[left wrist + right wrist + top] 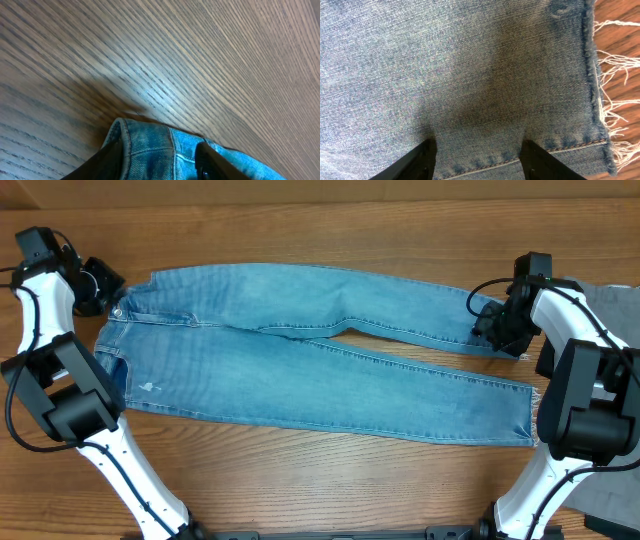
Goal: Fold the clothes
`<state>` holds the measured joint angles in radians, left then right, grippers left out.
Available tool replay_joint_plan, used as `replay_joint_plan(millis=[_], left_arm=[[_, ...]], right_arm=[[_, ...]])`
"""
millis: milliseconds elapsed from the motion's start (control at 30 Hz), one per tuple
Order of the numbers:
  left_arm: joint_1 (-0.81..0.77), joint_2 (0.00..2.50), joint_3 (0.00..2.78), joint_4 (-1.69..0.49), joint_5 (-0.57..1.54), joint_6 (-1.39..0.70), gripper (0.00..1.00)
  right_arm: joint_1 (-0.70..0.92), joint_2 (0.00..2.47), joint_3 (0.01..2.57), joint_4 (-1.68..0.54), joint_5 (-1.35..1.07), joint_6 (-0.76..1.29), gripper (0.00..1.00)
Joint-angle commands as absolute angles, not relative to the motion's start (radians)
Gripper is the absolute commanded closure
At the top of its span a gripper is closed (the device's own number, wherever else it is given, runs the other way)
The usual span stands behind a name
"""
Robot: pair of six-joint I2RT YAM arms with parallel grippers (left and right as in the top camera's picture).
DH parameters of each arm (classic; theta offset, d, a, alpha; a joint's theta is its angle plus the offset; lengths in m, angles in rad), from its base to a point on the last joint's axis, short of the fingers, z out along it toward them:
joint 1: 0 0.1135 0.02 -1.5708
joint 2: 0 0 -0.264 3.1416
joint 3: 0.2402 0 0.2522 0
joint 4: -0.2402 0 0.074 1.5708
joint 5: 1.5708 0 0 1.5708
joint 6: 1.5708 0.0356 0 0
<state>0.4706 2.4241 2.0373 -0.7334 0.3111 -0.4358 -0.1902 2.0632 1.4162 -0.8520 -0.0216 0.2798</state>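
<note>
The jeans (pixel 320 360) are lying flat on the table (pixel 300 480), long axis running side to side, waist on the left side and frayed hems on the right. The left fingers (pixel 212 160) are spread open around the far waistband corner. The right fingers (pixel 417 162) are spread open on the far leg, just beside its hem. My guess is both pinch next. No containers in view.
</note>
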Motion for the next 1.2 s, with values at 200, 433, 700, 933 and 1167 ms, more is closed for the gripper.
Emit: replay_joint_plan(millis=[200, 433, 700, 933, 1167], left_arm=[[0.455, 2.431, 2.035, -0.751, 0.349, -0.431, 0.42], [0.444, 2.431, 2.035, -0.756, 0.349, -0.430, 0.49], [0.445, 2.431, 2.035, -0.761, 0.348, -0.426, 0.67], [0.445, 2.431, 2.035, -0.764, 0.348, -0.411, 0.79], [0.449, 2.431, 2.039, -0.730, 0.394, -0.411, 0.96]], right_arm=[[-0.210, 2.105, 1.361, -0.864, 0.044, 0.279, 0.41], [-0.210, 2.105, 1.361, -0.864, 0.044, 0.279, 0.81], [-0.210, 2.105, 1.361, -0.856, 0.044, 0.280, 0.96], [-0.210, 2.105, 1.360, -0.838, 0.044, 0.280, 0.96], [-0.210, 2.105, 1.360, -0.838, 0.044, 0.279, 0.96]])
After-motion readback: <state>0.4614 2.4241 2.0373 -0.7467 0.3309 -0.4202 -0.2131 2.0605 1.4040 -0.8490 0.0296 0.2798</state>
